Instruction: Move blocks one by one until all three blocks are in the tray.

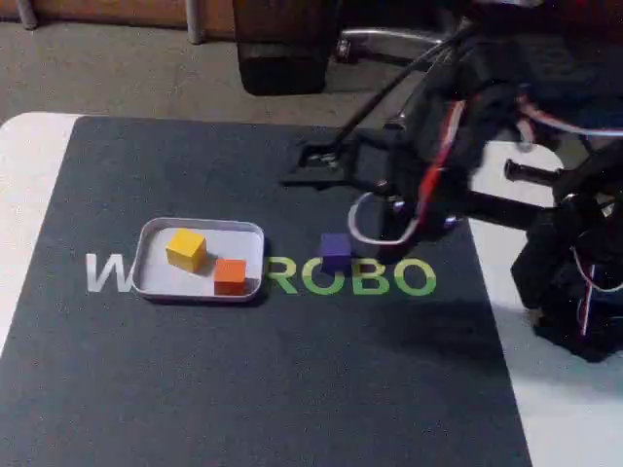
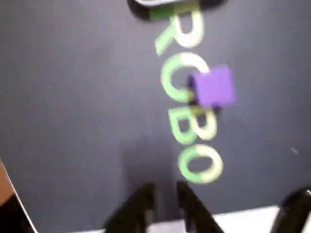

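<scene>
Blocks told the progress: in the fixed view the yellow block and the orange-red block already lay inside the tray, while the purple block sat on the dark mat just right of it, so by my judgement two moves were done and one remained. The wrist view showed what the fixed view blurred: the pincer, its tips nearly together and holding nothing, hung well short of the purple block, which rested among the green ROBO letters.

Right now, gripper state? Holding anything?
Gripper: fingertips nearly together with nothing between them, so shut and empty. The purple block lies apart on the mat.
</scene>
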Available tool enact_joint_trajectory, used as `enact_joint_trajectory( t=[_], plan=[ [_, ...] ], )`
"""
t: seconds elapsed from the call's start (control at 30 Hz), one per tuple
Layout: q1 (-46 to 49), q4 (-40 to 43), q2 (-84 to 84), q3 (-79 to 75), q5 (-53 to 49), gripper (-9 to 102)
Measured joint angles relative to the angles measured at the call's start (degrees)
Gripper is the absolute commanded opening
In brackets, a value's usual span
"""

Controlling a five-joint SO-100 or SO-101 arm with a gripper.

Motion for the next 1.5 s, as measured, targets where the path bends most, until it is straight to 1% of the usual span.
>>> enact_joint_trajectory(
  t=[0.17, 0.33, 0.53, 0.7, 1.0, 1.27, 1.5],
  plan=[
    [2.5, -3.8, -6.2, -0.3, -0.4, 8],
    [5.3, -4.9, -6.5, -0.3, -2.3, 13],
    [8.6, -6.0, -6.5, -0.3, -4.7, 15],
    [10.5, -7.7, -8.9, -0.4, -6.2, 16],
    [12.9, -14.4, -16.4, -1.1, -7.9, 15],
    [14.5, -15.6, -20.0, -3.5, -9.2, 15],
    [15.2, -15.5, -20.0, -3.9, -11.1, 16]
  ],
)
